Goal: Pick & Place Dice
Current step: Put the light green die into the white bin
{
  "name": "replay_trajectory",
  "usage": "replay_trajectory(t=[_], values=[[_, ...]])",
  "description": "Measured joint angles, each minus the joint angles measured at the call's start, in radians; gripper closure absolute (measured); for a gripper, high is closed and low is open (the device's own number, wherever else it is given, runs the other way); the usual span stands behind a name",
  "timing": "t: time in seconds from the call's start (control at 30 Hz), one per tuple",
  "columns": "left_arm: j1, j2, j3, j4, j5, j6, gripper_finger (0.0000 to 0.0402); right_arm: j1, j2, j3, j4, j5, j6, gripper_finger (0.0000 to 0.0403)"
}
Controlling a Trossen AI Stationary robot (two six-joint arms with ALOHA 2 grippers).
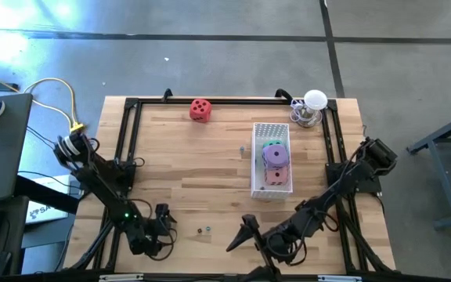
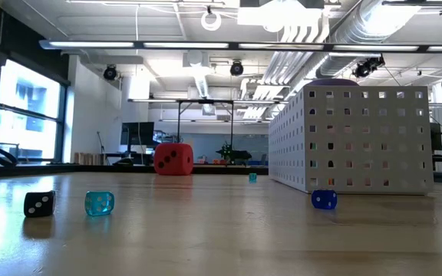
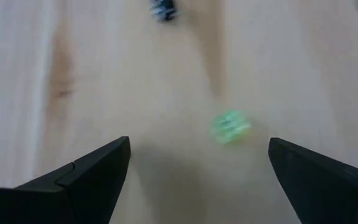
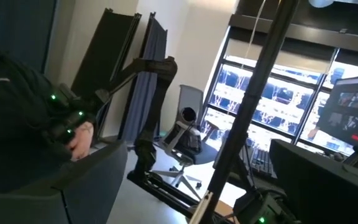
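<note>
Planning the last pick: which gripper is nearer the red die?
Left, but only slightly. The red die sits at the table's far edge; the left gripper and right gripper both hover near the front edge, on either side of it.

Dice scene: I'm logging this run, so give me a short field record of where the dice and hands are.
red die: alone on the table's far side, outside the bin
white perforated bin: holds the purple die, a green one behind it, a pink one in front
left hand: open, near edge, above small dice
right hand: open, near edge, empty
</note>
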Motion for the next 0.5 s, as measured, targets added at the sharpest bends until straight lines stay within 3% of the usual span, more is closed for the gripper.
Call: replay_trajectory(t=[0.23, 0.5], values=[[-0.010, 0.093, 0.002, 0.008, -0.047, -0.061, 0.0042, 0.019, 0.000, 0.000, -0.011, 0.002, 0.003, 0.0019], [-0.087, 0.141, 0.001, 0.060, -0.169, -0.162, 0.0050, 0.029, 0.000, 0.000, -0.004, 0.002, 0.003, 0.0019]])
